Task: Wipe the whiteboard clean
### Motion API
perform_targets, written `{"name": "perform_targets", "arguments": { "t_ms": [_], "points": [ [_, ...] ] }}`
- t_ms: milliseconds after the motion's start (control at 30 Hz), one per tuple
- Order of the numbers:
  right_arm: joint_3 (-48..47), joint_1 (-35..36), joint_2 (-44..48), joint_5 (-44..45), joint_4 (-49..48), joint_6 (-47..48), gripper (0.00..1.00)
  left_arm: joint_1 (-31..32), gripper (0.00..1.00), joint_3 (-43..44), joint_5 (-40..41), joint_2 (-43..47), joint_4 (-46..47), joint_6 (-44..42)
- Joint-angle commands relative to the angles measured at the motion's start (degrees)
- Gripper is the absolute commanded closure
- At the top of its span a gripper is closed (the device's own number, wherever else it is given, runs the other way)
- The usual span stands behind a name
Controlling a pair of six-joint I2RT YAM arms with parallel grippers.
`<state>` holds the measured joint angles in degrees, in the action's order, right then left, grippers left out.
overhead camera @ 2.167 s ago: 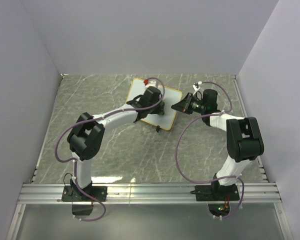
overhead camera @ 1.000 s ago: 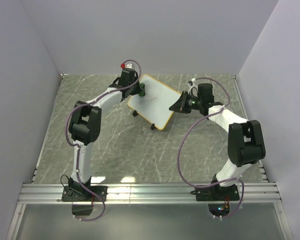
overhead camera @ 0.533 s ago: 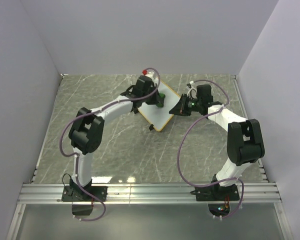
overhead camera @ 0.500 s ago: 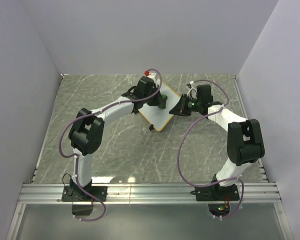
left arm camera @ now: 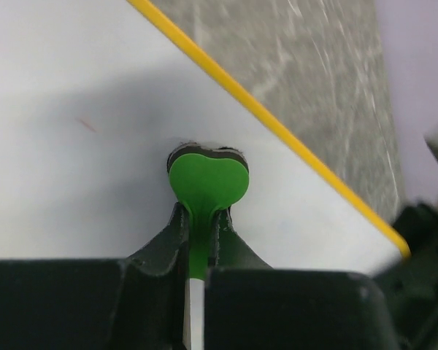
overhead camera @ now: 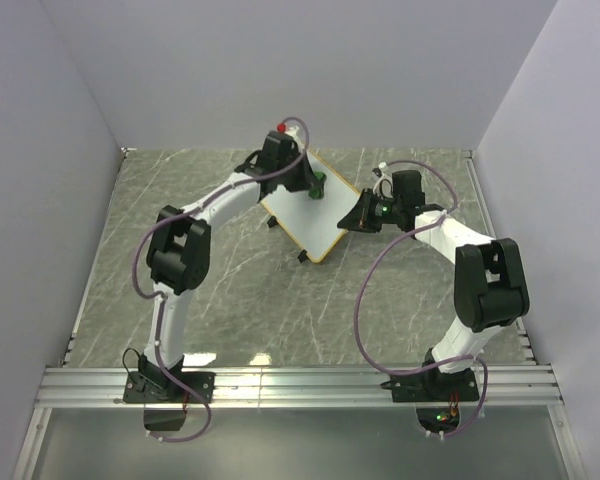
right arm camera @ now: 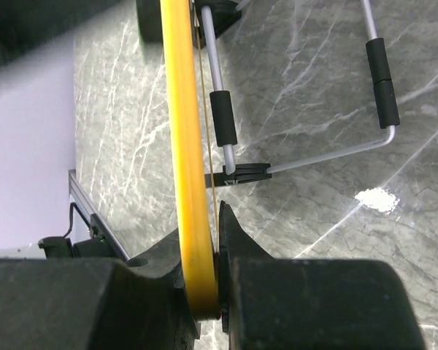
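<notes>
the left arm (overhead camera: 215, 205) reaches from the near left corner up toward the back of the desk (overhead camera: 210, 290). the left fingers (left arm camera: 179, 232) are pressed together on the thin tab of a small green eraser (left arm camera: 206, 181), pinching it from both sides. the eraser's dark underside sits flat against the white face of the whiteboard (left arm camera: 73, 182), close to the yellow frame (left arm camera: 277, 127) along that side. a faint red mark (left arm camera: 86, 125) shows on the white surface to the left of the eraser.

from above, the whiteboard (overhead camera: 315, 222) lies near the middle back of the desk, turned cornerwise, with the eraser (overhead camera: 318, 186) on its far half and two small black feet (overhead camera: 302, 257) showing at its near-left edge. whether the feet touch the desk cannot be told.

on the right, the right arm (overhead camera: 450, 235) bends in toward the board. the right fingers (overhead camera: 353, 217) are clamped on its right edge; the right wrist view shows them (right arm camera: 230, 240) squeezing the yellow frame (right arm camera: 181, 146) edge-on, with a wire stand (right arm camera: 226, 117) behind the board.
</notes>
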<state>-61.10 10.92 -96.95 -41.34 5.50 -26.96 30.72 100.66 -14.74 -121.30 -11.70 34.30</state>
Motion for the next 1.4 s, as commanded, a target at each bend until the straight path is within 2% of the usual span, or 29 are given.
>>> {"name": "perform_targets", "arguments": {
  "t_ms": [0, 67, 167, 333, 467, 567, 600, 767, 867, 1133, 1267, 1367],
  "points": [
    [1.86, 1.48, 2.29, 2.23, 4.35, 2.35, 1.0, -4.69, 1.0, 8.56, 2.35, -8.58, -5.86, 0.23],
    [2.12, 1.39, 2.55, 2.32, 4.61, 2.44, 1.0, -5.84, 1.0, 14.7, 2.61, -10.71, -8.84, 1.03],
    [1.86, 1.56, 2.55, 2.76, 5.22, 2.61, 1.0, -7.07, 1.0, 18.68, 3.14, -13.17, -10.09, 1.2],
    [0.55, 1.56, 1.59, 2.93, 5.84, 2.7, 1.0, -7.78, 1.0, 20.71, 4.11, -15.72, -13.34, 0.77],
    [-0.33, 1.83, 0.62, 2.93, 5.93, 2.53, 1.0, -7.34, 1.0, 16.43, -0.79, -12.83, -10.1, -1.43],
    [-1.04, 2.53, -0.43, 2.67, 6.02, 2.61, 1.0, -4.28, 1.0, 15.09, -3.61, -9.76, -9.74, -4.77],
    [-1.47, 2.96, -1.13, 2.58, 6.02, 2.61, 1.0, -2.96, 1.0, 16.05, -8.76, -8.62, -11.57, -7.12],
    [-2.62, 3.41, -2.28, 2.58, 6.19, 2.79, 1.0, 0.83, 1.0, 13.16, -15.39, -5.27, -11.68, -7.94],
    [-3.14, 3.67, -2.98, 2.41, 6.37, 3.05, 1.0, 3.46, 1.0, 11.58, -16.63, -4.3, -12.11, -6.8],
    [-4.64, 3.76, -3.69, 2.41, 6.89, 3.84, 1.0, 7.42, 1.0, 11.57, -14.35, -4.21, -13.52, -5.22],
    [-4.64, 3.76, -3.07, 2.93, 8.21, 4.99, 1.0, 6.2, 1.0, 15.08, -7.16, -6.14, -15.98, -5.3],
    [-4.12, 3.76, -2.2, 3.11, 9.18, 5.95, 1.0, 2.6, 1.0, 18.07, -4.69, -8.25, -16.86, -4.25]
  ]
}}
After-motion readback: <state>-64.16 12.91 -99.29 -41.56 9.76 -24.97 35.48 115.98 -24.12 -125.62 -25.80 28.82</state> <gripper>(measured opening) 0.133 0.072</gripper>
